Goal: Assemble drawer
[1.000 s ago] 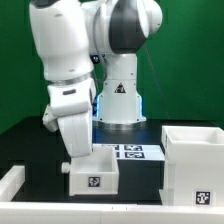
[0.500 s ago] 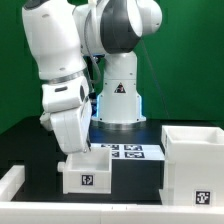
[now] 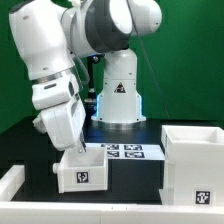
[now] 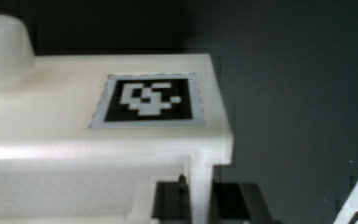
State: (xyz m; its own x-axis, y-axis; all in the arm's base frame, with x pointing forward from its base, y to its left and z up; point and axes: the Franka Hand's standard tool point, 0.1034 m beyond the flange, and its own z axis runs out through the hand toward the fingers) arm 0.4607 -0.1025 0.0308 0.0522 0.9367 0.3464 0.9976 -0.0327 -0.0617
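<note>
- Drawer (image 3: 85,176), lower left of frame: tilted, gripper (image 3: 73,153) closed on its rim.
- Step, judged: carrying it; next move needs alignment with large box (image 3: 196,160), lower right.

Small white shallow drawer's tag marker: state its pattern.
Drawer tag marker: black square, white blocky shapes; best in wrist view.

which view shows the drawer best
The exterior view: the whole drawer shows there, with the tag on its front face. The wrist view gives only a blurred close-up of one tagged side.
</note>
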